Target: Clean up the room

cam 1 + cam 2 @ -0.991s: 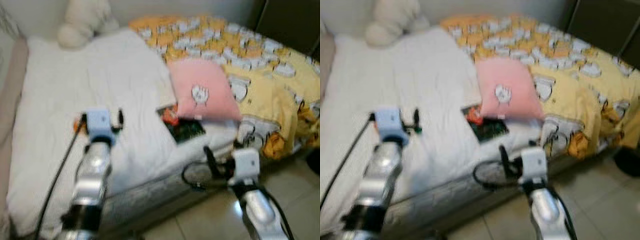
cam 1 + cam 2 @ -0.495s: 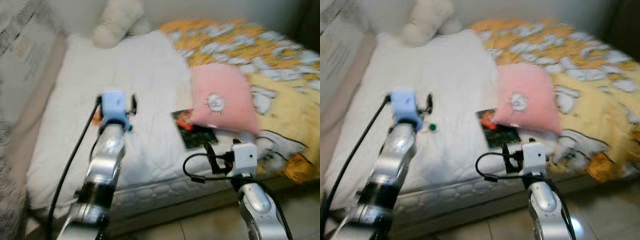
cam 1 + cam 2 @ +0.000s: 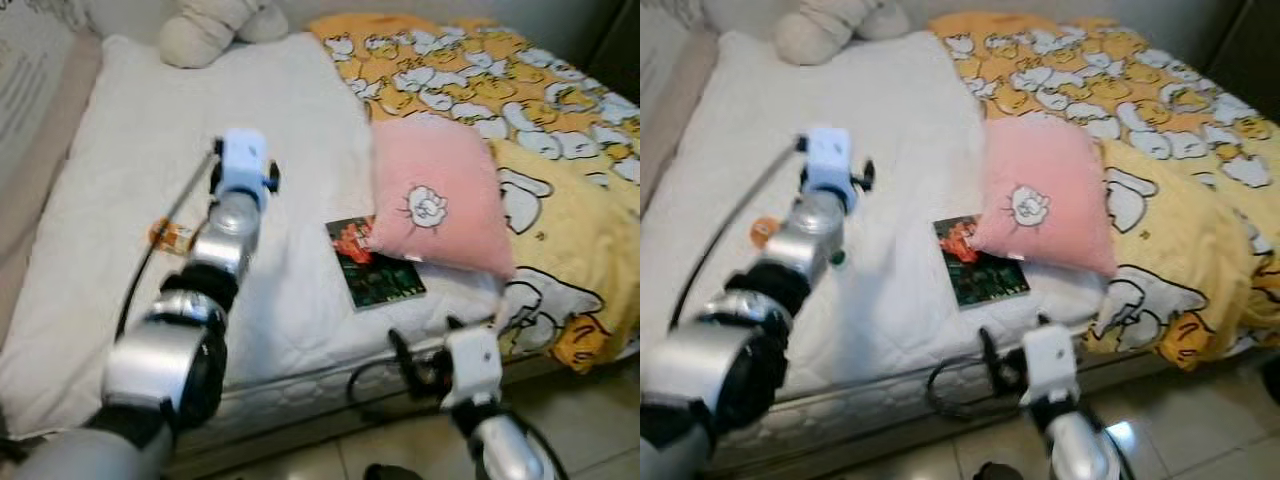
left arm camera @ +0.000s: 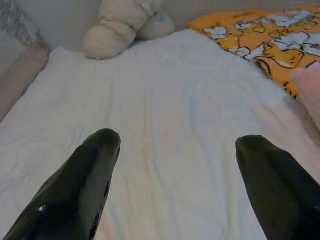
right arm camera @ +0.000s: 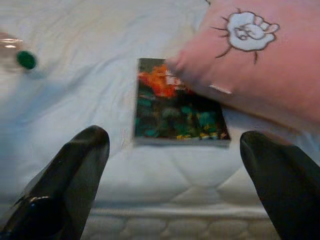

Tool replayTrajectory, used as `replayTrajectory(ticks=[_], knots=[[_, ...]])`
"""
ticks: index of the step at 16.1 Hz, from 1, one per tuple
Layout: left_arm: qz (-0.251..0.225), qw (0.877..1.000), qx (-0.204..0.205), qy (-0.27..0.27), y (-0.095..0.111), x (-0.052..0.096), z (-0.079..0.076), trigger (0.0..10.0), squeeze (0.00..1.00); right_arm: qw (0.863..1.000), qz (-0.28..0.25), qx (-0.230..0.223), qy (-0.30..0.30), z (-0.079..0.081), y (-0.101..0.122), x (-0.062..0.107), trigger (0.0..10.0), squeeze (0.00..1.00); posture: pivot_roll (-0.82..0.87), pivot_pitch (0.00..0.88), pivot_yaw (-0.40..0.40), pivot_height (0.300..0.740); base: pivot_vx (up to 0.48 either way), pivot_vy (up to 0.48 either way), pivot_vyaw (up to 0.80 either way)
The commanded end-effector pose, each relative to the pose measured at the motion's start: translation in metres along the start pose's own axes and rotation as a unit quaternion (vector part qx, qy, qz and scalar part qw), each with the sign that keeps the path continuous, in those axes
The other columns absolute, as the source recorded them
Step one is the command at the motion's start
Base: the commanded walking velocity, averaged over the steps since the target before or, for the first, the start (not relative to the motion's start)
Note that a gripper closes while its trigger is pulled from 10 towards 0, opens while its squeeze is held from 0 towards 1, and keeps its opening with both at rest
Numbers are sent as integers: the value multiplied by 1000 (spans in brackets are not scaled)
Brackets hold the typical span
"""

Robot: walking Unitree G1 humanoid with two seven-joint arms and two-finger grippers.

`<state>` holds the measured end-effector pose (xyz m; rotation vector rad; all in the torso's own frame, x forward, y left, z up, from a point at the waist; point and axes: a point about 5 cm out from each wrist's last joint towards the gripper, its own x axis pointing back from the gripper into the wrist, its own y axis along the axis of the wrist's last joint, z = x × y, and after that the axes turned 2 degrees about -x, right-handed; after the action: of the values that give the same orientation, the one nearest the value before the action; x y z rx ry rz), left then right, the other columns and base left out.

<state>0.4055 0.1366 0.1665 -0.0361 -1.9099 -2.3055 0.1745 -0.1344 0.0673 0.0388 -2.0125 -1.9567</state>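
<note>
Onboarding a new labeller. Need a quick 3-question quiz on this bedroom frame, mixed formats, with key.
1. True or false: the pink pillow covers one corner of the book.
2. Multiple choice: the right gripper is A) shut on the book, B) open and pointing at the book from the bed's edge, C) open over the yellow blanket.
3. Fill in: the left gripper is open above the white ____, pointing toward the plush toy.

Key: 1 true; 2 B; 3 mattress.

Pink pillow (image 3: 440, 200); yellow duck-print blanket (image 3: 560, 150); white sheet (image 3: 150, 150)
</note>
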Motion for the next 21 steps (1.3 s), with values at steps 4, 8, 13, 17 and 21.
replayTrajectory(ticks=[4,8,13,17,21], knots=[[27,999,42,20,12,-5,2,10000,0,999,31,-8,6,15,0,40,10000,0,-175,81,16,740,0,0,0],[54,994,69,65,7,-7,20,10000,0,999,32,-15,16,29,17,71,10000,0,-229,178,17,740,0,0,0],[99,988,33,109,-10,-5,44,10000,0,996,84,-27,3,39,17,103,10000,0,-274,246,26,740,0,0,0],[131,985,31,112,-21,-3,46,10000,0,993,113,-31,1,47,14,116,10000,0,-316,269,44,740,0,0,0],[159,977,86,116,-29,0,43,10000,0,990,138,-33,-17,48,16,132,10000,0,-361,280,44,740,0,0,0]])
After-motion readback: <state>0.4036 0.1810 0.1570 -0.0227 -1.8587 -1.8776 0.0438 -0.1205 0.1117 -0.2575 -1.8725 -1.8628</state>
